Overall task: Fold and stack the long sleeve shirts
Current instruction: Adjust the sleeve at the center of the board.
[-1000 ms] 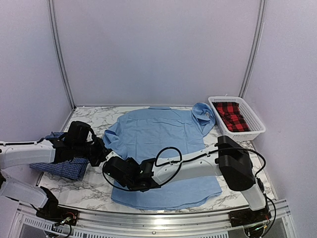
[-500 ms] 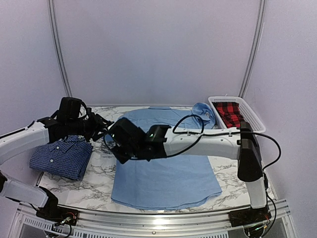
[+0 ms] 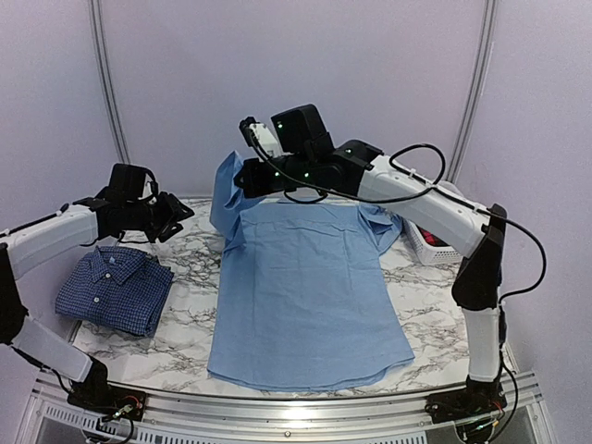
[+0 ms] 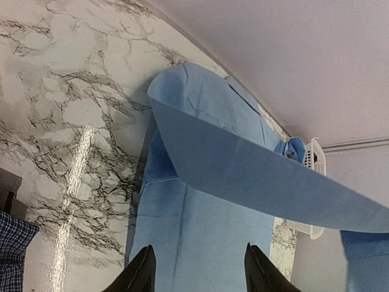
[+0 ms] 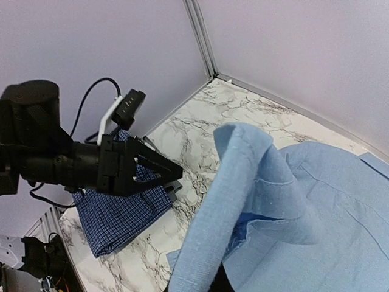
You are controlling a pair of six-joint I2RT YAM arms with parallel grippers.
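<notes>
Limp and light, the plain light blue button-up shirt [image 3: 310, 296] lies spread on the marble-patterned table [image 3: 185, 342]. One sleeve drapes from the right gripper [image 3: 244, 174], clenched on it above the shirt's far left corner. Cuff or seam looks the surest hold. The left gripper [image 3: 188, 213] hangs released and empty, left of the shirt. The pinch itself is buried in cloth.

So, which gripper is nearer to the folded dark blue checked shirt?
Left. The left gripper hovers open near the far edge of the checked shirt. The right gripper is farther to the right and higher, holding up part of the light blue shirt.
</notes>
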